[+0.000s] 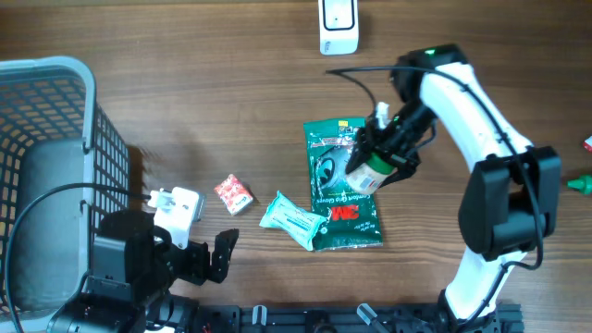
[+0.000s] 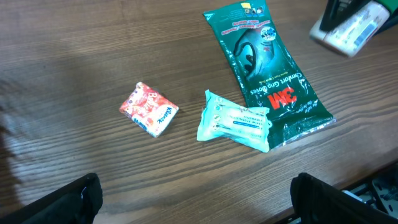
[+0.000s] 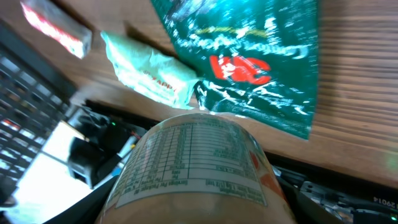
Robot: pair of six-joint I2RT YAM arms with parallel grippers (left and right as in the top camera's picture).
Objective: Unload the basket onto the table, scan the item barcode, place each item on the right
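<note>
Where the right arm reaches in over the middle of the table [image 1: 185, 111], the right gripper [image 1: 375, 153] closes on a small bottle [image 1: 363, 174], jaws set to the bottle's width. Bottle is white-labelled with a green end and hangs tilted over the upper half of a green 3M glove pack [image 1: 344, 208]. Right wrist view: the label's printed table faces the lens, glove pack blurred beyond; whether the bottle is clear of the pack or resting on it is hard to say from these angles, though it looks raised. Glove pack lies flat, long axis running away from the robot. A pale teal wipe pack [image 1: 291, 219] lies across its near left corner, touching. A small red-and-white packet [image 1: 233, 194] sits apart to the left of that. Left gripper [image 1: 208, 254] is raised at the near edge, jaws wide, nothing between them; its two dark fingers [image 2: 68, 202] frame the left wrist view. White plug-like object [image 1: 180, 205] just beside it. Grey wire basket [image 1: 88, 139] far left. White device [image 1: 339, 26] at the far edge, well apart from the bottle.
</note>
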